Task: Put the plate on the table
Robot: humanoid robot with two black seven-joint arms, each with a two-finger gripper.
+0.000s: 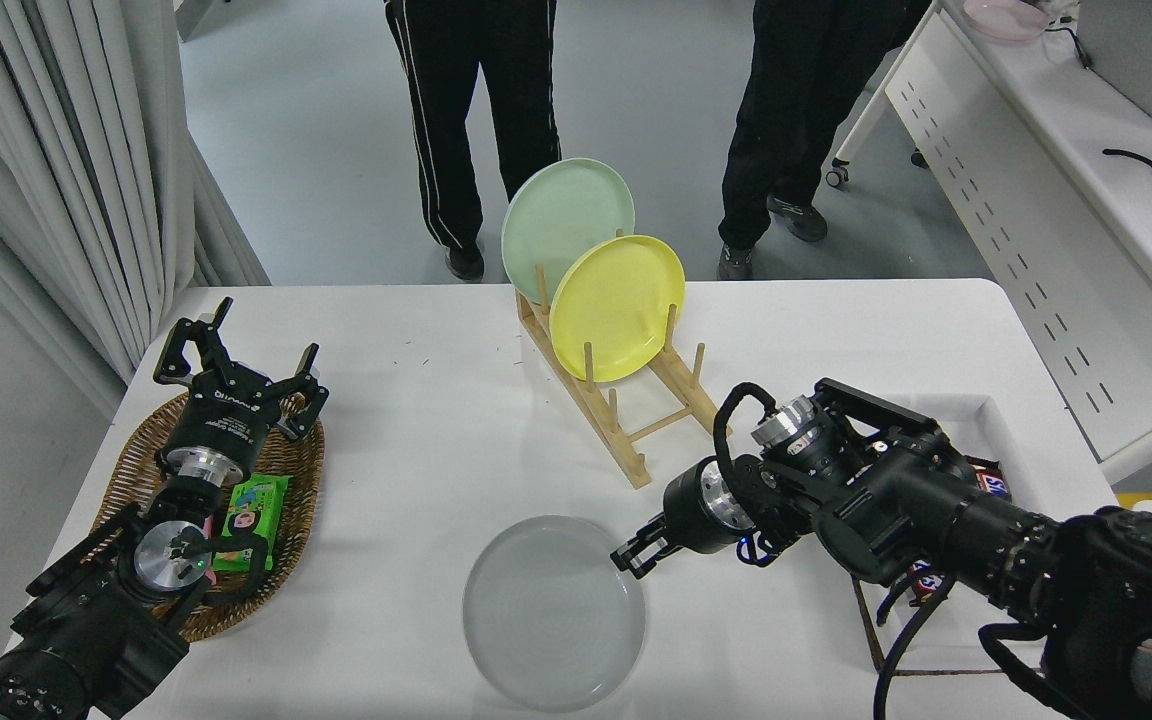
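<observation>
Right gripper [628, 556]: it is reaching in from the right edge, low over the table, with its fingers close together; I cannot tell if they are fully released from the rim or still pinching it.
Grey plate [554, 612]: it is lying flat on the white table [416, 420], just to the left of the right gripper's fingertips and a little nearer to the camera; the tips are meeting its upper right rim.
Wooden rack [626, 400]: it is standing beyond the right gripper, toward the far side of the table.
Plates in the rack: 2 are standing upright, a yellow plate [618, 308] in front and a pale green plate [561, 222] behind it.
Left gripper [241, 350]: it is sitting parked at the lower left, well apart from the right gripper, with its fingers spread wide over a wicker basket [301, 480].
Basket contents: a green packet [254, 512] is lying inside.
People: 2 persons are standing at the far side; only legs [476, 120] are showing.
</observation>
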